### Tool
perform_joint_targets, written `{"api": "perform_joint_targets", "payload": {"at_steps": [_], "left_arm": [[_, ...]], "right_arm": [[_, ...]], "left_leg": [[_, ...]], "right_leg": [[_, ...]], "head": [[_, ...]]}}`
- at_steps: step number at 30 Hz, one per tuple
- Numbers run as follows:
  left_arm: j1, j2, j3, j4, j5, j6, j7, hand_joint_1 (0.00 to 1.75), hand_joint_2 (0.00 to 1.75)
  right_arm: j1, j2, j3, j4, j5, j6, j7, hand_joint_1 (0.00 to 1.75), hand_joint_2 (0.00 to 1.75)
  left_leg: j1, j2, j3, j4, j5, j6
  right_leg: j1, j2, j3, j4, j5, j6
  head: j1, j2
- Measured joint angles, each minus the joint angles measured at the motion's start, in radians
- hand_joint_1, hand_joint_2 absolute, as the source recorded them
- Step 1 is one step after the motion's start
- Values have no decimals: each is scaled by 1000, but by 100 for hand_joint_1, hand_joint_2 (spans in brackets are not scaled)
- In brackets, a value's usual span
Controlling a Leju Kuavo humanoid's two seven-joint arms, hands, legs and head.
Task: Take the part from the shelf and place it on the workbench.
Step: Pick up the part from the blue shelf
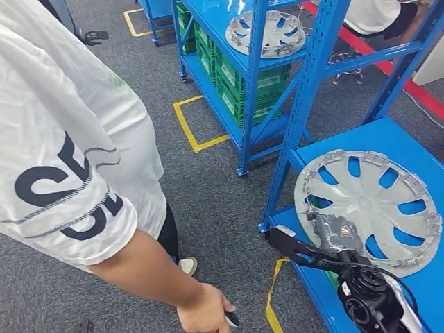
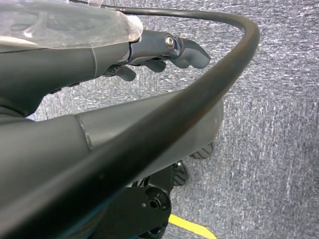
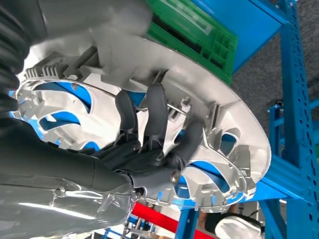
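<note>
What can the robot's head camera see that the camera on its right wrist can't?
Only the head view shows the person's white shirt and bare hand, the yellow floor tape, and a second silver wheel cover on the far shelf.

Only the right wrist view shows the dark fingers on the near wheel cover, up close.

Both show that silver wheel cover, the right hand on it, the blue shelf and green crates.
</note>
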Motion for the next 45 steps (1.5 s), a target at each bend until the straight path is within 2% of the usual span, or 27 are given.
{"api": "perform_joint_targets", "payload": {"at_steps": [8, 16, 34, 45], "left_arm": [[0, 0, 0, 0, 5, 6, 2, 0, 0], [0, 0, 0, 0, 6, 6, 2, 0, 0], [0, 1, 0, 0, -1, -3, -1, 0, 0], [0, 3, 0, 0, -21, -11, -4, 0, 0]], "right_arm": [[0, 3, -24, 2, 30, 6, 0, 17, 175], [0, 4, -34, 2, 38, 9, 0, 4, 175], [12, 12, -56, -34, 59, 31, 0, 8, 175], [29, 14, -63, -7, -1, 0, 0, 9, 175]], "left_leg": [[0, 0, 0, 0, 0, 0], [0, 0, 0, 0, 0, 0], [0, 0, 0, 0, 0, 0], [0, 0, 0, 0, 0, 0]], "right_leg": [[0, 0, 0, 0, 0, 0], [0, 0, 1, 0, 0, 0], [0, 0, 0, 0, 0, 0], [0, 0, 0, 0, -1, 0]], "head": [[0, 0], [1, 0], [0, 0], [0, 0]]}}
